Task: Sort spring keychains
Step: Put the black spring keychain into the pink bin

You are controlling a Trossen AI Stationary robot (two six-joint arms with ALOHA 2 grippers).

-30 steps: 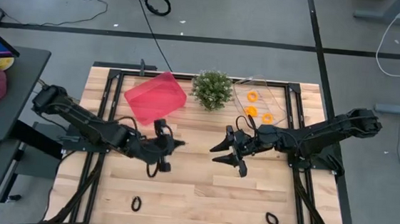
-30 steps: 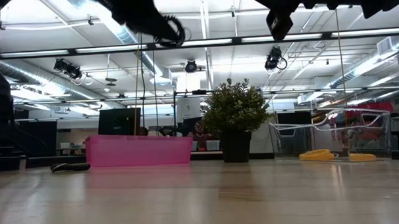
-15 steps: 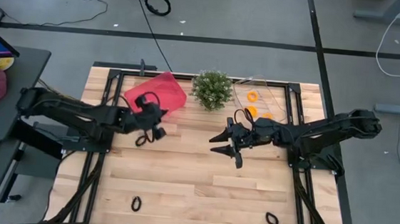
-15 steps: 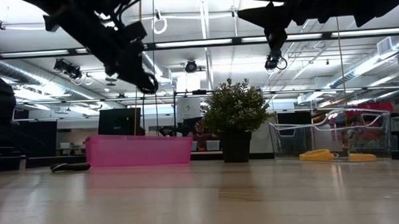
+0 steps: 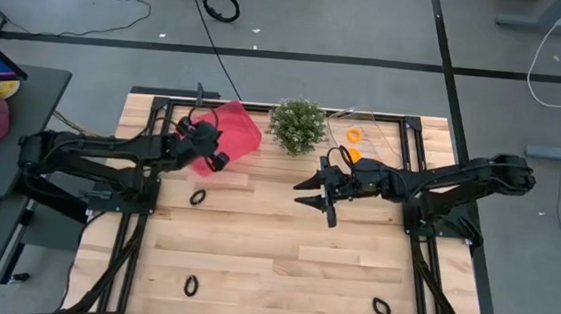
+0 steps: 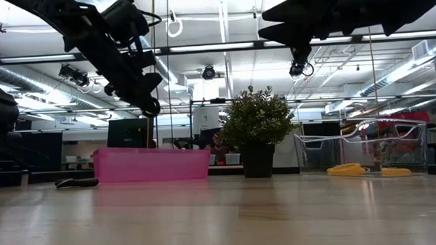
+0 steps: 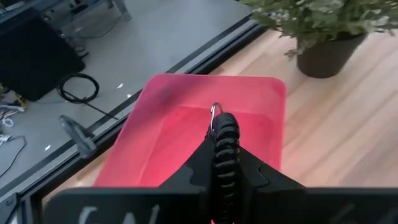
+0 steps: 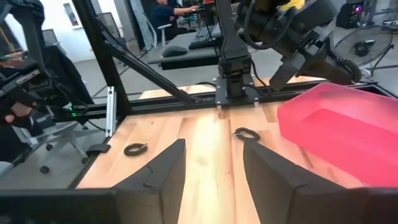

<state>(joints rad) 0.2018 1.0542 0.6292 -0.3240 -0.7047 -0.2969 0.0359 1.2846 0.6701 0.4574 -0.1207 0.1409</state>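
Note:
My left gripper (image 7: 225, 138) is shut on a black spring keychain (image 7: 226, 127) and hangs over the near part of the pink bin (image 5: 230, 133); the low view shows this gripper (image 6: 150, 104) well above the bin (image 6: 151, 164). My right gripper (image 5: 323, 195) is open and holds nothing, above the table's middle, near the potted plant (image 5: 298, 125). Three orange keychains (image 5: 353, 135) lie in the clear bin (image 5: 383, 135). Three black keychains lie flat on the wood: one (image 5: 197, 198) near the pink bin, two (image 5: 190, 285) (image 5: 381, 307) by the near edge. My left gripper pinches the black keychain's coil (image 7: 227, 155) between its two fingers, and the coil lies along them. The small metal ring end (image 7: 214, 112) sticks out past the fingertips. The keychain is lifted clear over the pink bin's floor (image 7: 186, 134).
The potted plant stands at the far edge between the pink bin and the clear bin. Black frame rails run along the table's left and right sides. A person sits in the room beyond, seen in the right wrist view (image 8: 18, 81). Bare wood lies between the arms and the near edge.
My left gripper, still shut on the black keychain, has swung from the table's middle toward the far left and now stands over the pink bin. My right gripper has drifted a little toward the far edge and stays open. The black keychain near the pink bin has come into view.

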